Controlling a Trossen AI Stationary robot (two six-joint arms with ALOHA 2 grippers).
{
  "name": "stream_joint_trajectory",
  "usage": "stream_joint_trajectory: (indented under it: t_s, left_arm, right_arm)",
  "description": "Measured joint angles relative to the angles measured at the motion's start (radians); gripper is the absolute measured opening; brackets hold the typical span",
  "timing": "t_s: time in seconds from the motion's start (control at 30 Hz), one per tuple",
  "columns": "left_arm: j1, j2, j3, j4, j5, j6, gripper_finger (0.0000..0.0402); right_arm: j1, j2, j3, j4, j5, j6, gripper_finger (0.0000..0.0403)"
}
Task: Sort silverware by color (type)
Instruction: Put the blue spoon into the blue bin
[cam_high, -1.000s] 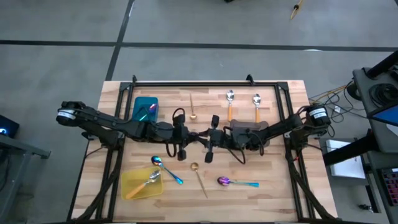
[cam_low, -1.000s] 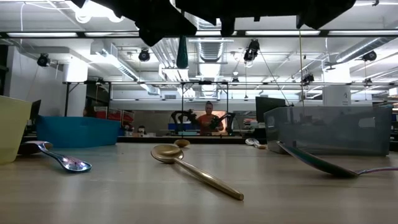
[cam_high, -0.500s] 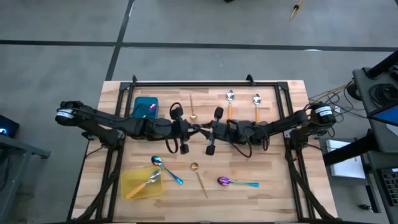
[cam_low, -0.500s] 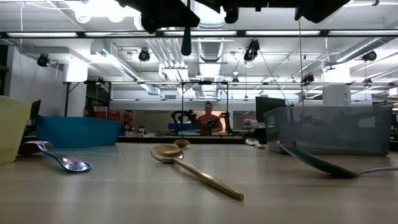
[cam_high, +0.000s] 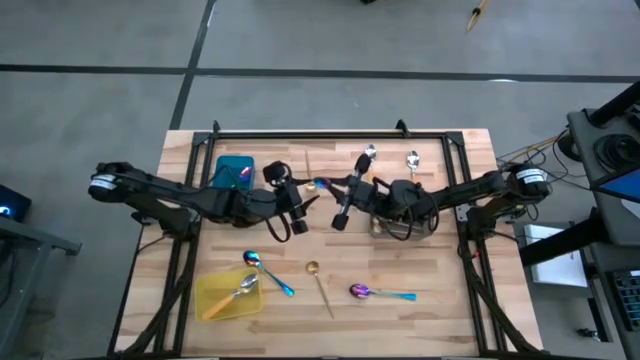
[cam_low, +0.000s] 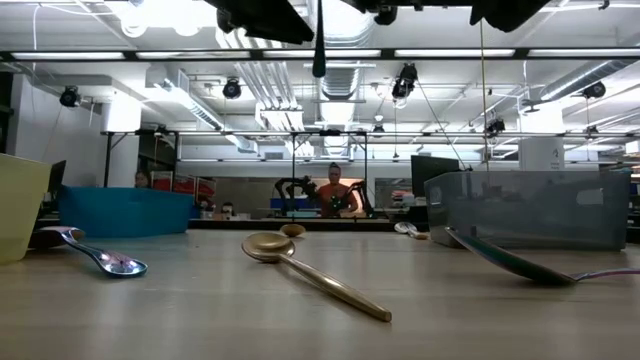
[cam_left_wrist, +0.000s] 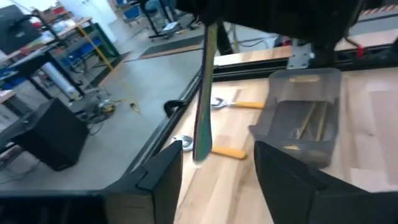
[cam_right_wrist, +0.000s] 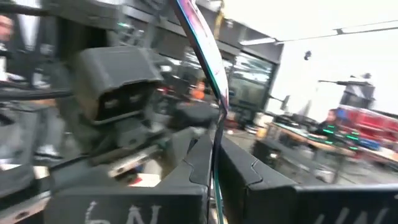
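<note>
Mid-air handover above the table centre: left gripper (cam_high: 300, 205) open, right gripper (cam_high: 341, 205) clamped on the teal spoon (cam_left_wrist: 204, 93), which may slip if pinched off-centre.

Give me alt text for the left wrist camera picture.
An open left pincer frames a thin teal spoon hanging upright from a dark arm above. Beyond, on the wooden table, stand a grey tray and two orange-handled spoons.
</note>
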Motion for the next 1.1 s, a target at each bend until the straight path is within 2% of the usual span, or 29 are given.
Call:
stream_joint_trajectory:
  t_s: [0.13,0.2,0.5,0.73,1.1]
  left_arm:
    - [0.001,-0.014,0.001,-0.031,-0.016,0.0,0.0195]
    - [0.001,-0.025,0.0,-0.037,-0.016,-0.001,0.0198]
    - [0.001,-0.084,0.0,-0.033,-0.008,0.014,0.0199]
    - [0.001,-0.088,0.0,-0.007,0.011,0.011,0.0199]
    - [0.028,-0.087,-0.002,0.069,0.008,-0.012,0.0199]
  right_arm:
    - [-0.004,-0.002,-0.005,-0.009,0.119,-0.054,0.0008]
    - [-0.01,-0.002,-0.014,-0.011,0.146,-0.061,0.0008]
    - [-0.077,0.0,-0.069,0.012,0.138,0.093,0.0008]
    - [-0.126,0.04,-0.079,0.077,0.041,0.26,0.0008]
    - [-0.129,0.13,-0.064,0.161,0.038,0.261,0.0008]
